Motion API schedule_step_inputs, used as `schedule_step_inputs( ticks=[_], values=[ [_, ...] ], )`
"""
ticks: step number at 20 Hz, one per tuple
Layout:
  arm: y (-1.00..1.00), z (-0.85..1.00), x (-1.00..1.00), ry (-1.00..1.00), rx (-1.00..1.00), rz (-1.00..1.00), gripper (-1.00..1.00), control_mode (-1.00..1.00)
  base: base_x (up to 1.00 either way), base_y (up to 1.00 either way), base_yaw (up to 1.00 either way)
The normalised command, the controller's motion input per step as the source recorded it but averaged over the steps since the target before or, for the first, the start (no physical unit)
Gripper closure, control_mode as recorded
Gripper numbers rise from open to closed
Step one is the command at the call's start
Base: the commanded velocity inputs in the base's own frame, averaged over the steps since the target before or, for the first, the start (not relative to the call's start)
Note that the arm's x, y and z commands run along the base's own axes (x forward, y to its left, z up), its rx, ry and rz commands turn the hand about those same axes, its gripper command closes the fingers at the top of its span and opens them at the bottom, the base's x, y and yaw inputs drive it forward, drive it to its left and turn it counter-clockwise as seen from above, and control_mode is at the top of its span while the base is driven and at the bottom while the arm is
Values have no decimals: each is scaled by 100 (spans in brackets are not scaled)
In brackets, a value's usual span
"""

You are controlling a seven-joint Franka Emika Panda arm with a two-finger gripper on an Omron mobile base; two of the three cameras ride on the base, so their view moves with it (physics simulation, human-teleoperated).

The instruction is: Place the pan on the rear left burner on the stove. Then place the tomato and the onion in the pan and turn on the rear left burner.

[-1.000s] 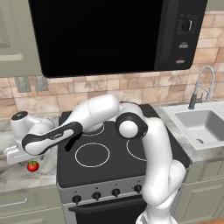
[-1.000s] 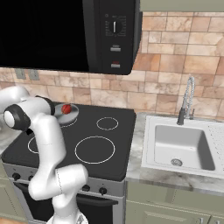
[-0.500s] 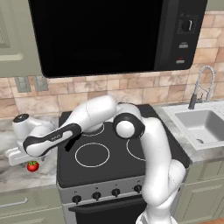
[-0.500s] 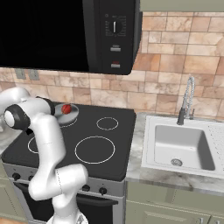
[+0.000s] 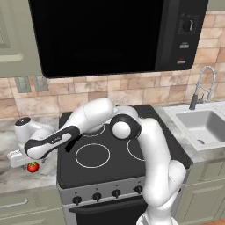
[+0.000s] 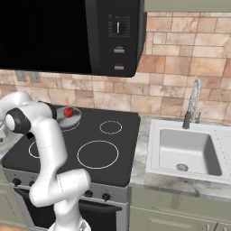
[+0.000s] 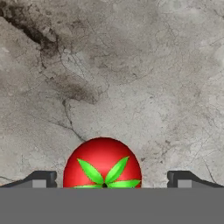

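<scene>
Arm lowered slightly over tomato [image 7: 102, 162] (lower half cut off), fingers [image 7: 41, 178] wide apart, empty, flanking it.

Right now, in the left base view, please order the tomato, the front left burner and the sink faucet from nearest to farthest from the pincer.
1. The tomato, on the counter left of the stove, right under the open pincer.
2. The front left burner, on the black glass to the right.
3. The sink faucet, far right by the wall.
</scene>
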Motion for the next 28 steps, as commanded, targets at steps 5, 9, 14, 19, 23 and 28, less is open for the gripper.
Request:
schedule_step_inputs(
  ticks=[5,9,14,19,23,28],
  values=[
    [4,-18,5,3,0,0,-100,-100,0,0,0],
    [9,-14,0,4,0,0,-100,-100,0,0,0],
    [14,-10,0,6,0,0,100,-100,0,0,0],
    [6,-1,0,4,0,0,100,-100,0,0,0],
    [0,6,0,1,0,-1,100,-100,0,0,0],
    [-4,30,-1,0,0,-2,100,-100,0,0,0]
  ],
)
